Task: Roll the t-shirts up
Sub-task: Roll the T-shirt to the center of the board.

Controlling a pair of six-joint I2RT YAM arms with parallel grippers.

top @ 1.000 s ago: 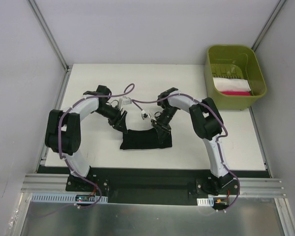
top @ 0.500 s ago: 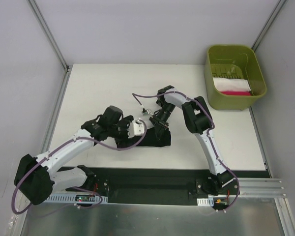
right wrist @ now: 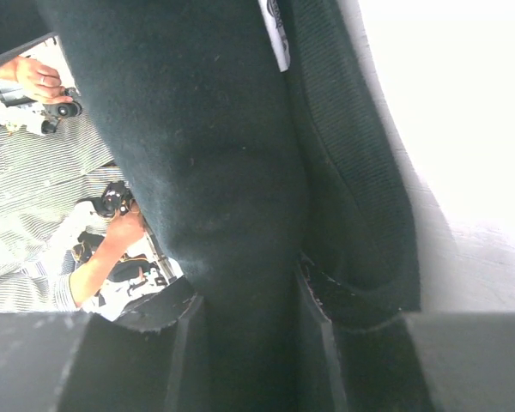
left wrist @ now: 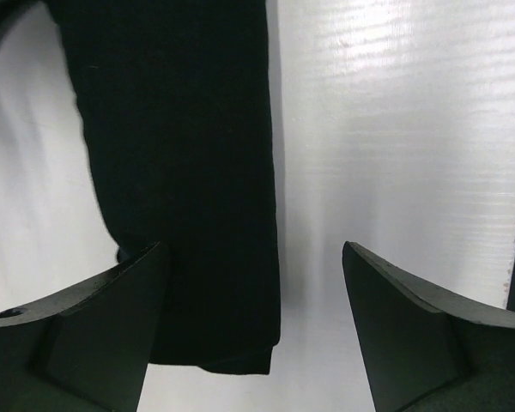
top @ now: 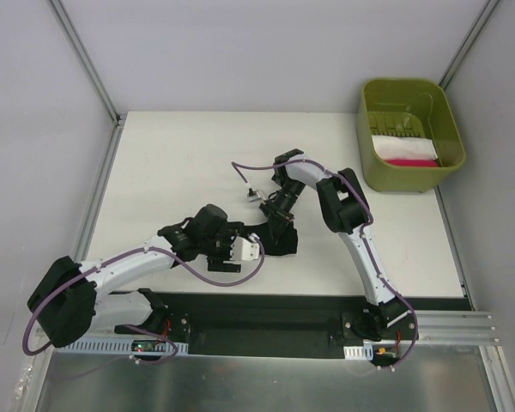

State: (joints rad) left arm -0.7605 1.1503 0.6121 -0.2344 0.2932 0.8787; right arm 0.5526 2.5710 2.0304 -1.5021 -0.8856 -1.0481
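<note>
t-shirt (top: 283, 243) lies at the middle of the table (top: 172, 154); bin (top: 365, 116) at far right, cloths (top: 403, 149) inside.

black t-shirt (left wrist: 189, 172): soft knit cloth, matt on my feed, with a fine weave texture.
table (left wrist: 395, 129): white and smooth; I see a soft sheen with faint streaks.
left gripper (left wrist: 253, 249): its fingers (left wrist: 86, 335) look like matt black plastic to me.
bin (top: 412, 178): olive-green plastic, slight gloss.
front sheet (top: 266, 382): bare metal, dull brushed shine.

black t-shirt (right wrist: 215, 154) pinched in the right gripper (right wrist: 245, 339) — white neck label (right wrist: 277, 34) (top edge), white table (right wrist: 463, 129) beside
</note>
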